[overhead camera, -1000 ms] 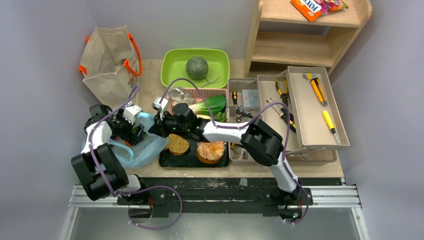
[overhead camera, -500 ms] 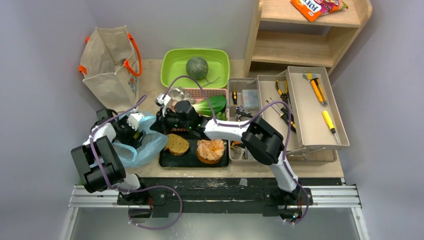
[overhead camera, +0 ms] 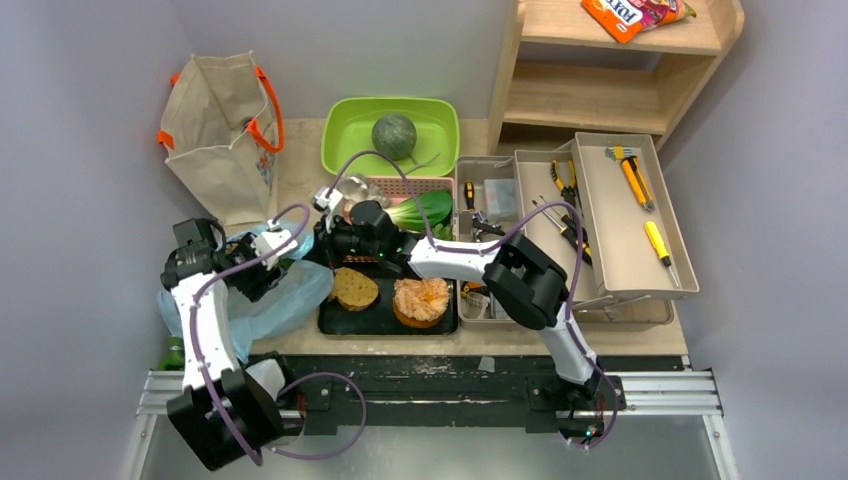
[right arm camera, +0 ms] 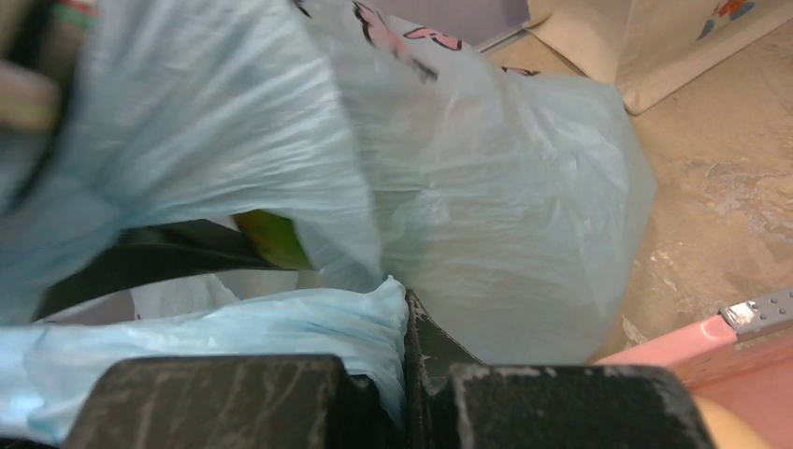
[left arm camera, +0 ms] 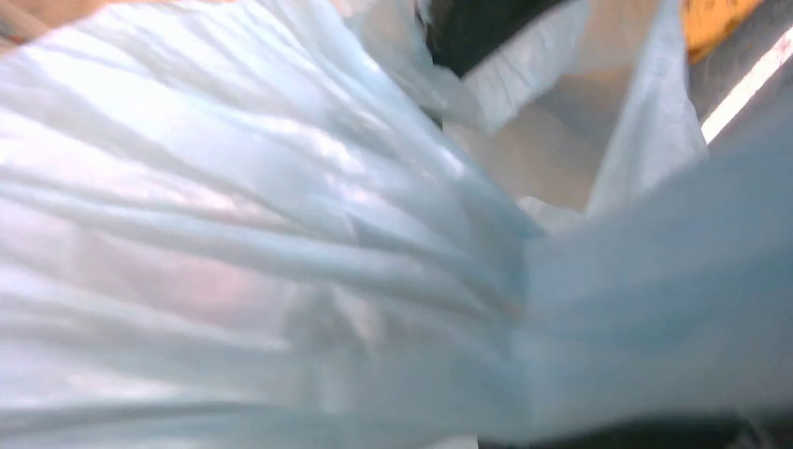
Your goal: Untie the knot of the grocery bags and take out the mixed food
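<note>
While the light-blue plastic bag [overhead camera: 290, 295] slumps at the left front of the bench [overhead camera: 300, 170], the top view shows the left claw [overhead camera: 275, 250] and right claw [overhead camera: 318, 245] both at its mouth.

Left wrist view: only blurred bag [left arm camera: 281, 234] film shows, so I cannot tell how far that claw is open.

Right wrist view: the right claw [right arm camera: 404, 374] is pinched tight on a fold of the bag [right arm camera: 486, 187].

Orange packet [overhead camera: 625, 12] on the shelf [overhead camera: 600, 95], at one o'clock: white letters, cut off, too small to read.
</note>
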Controlling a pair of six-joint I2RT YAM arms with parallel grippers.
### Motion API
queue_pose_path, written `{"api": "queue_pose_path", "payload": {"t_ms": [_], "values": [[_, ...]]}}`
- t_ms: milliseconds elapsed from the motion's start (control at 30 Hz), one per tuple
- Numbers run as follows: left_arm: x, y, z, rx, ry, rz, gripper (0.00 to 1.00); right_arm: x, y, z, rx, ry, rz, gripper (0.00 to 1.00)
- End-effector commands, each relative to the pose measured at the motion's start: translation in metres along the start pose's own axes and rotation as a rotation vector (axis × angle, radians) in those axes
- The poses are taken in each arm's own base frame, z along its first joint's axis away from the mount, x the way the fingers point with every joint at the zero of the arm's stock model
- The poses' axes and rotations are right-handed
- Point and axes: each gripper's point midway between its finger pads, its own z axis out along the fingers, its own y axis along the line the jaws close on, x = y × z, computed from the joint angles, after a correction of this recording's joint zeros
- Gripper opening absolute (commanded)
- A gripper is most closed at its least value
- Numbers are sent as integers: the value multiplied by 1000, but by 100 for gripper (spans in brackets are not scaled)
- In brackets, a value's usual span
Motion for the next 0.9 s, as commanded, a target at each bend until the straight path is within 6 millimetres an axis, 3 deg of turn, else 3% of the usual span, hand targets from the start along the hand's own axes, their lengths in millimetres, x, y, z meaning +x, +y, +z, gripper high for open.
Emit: {"api": "queue_pose_path", "payload": {"t_ms": [0, 100, 267, 400, 467, 600, 733, 867], "values": [[-24, -57, -35, 151, -71, 153, 29, -9, -11, -2, 37, -35, 10, 0], [-40, -84, -56, 192, -116, 188, 28, -11, -12, -2, 40, -41, 21, 0], [-87, -107, -96, 200, -250, 163, 28, -11, -11, -1, 28, -41, 28, 0], [-126, -101, -122, 179, -350, 85, 28, -13, -7, 0, 11, -46, 30, 0], [-154, -75, -133, 124, -433, 23, 29, -12, -9, 0, 17, -49, 19, 0], [-208, 24, -133, -68, -485, -123, 30, -7, -8, 2, 32, -51, -61, 0], [-255, 100, -94, -123, -400, -127, 31, 0, -14, 4, 64, -50, -151, 0], [-294, 178, -31, -148, -348, -193, 29, -1, -23, 7, 94, -60, -206, 0]]}}
